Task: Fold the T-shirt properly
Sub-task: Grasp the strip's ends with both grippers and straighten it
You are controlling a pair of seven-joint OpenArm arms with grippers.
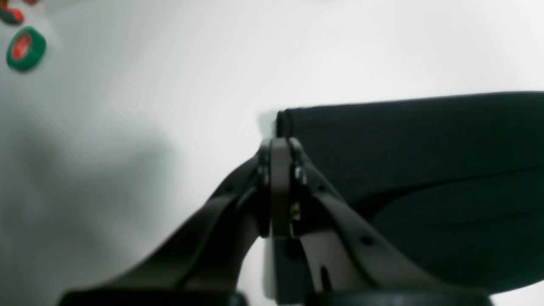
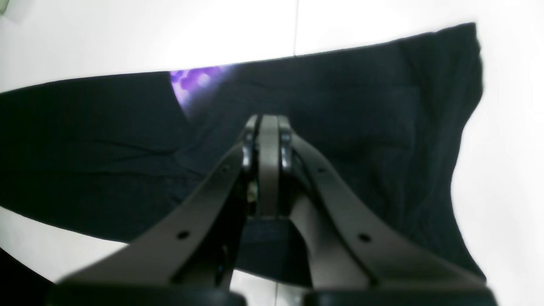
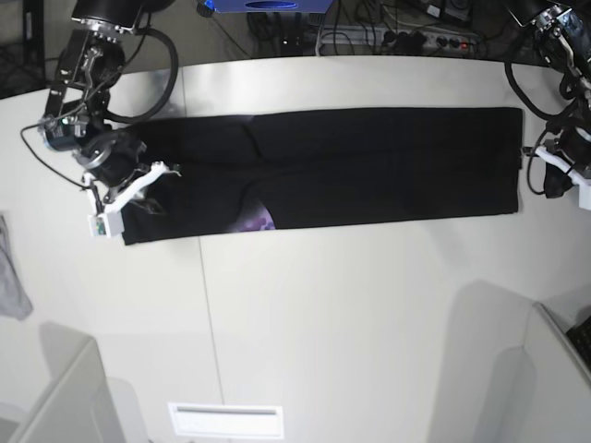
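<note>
The T-shirt point(image 3: 369, 166) lies flat as a long black strip across the table, with a bit of purple print point(image 3: 259, 220) peeking out at its near edge. My right gripper point(image 3: 159, 172) is shut over the strip's left end. In the right wrist view its closed tips point(image 2: 268, 123) sit above the black T-shirt point(image 2: 361, 119), just below the purple patch point(image 2: 195, 78). My left gripper point(image 3: 532, 153) is shut at the strip's right edge. In the left wrist view its tips point(image 1: 280, 142) meet the corner of the T-shirt point(image 1: 425, 148). No cloth looks lifted.
A small grey cloth point(image 3: 11, 277) hangs at the table's left edge. A green tape roll point(image 1: 25, 48) and a red item point(image 1: 12, 15) lie beyond the shirt's end. White bins point(image 3: 55, 397) stand at the near corners. Cables run along the back.
</note>
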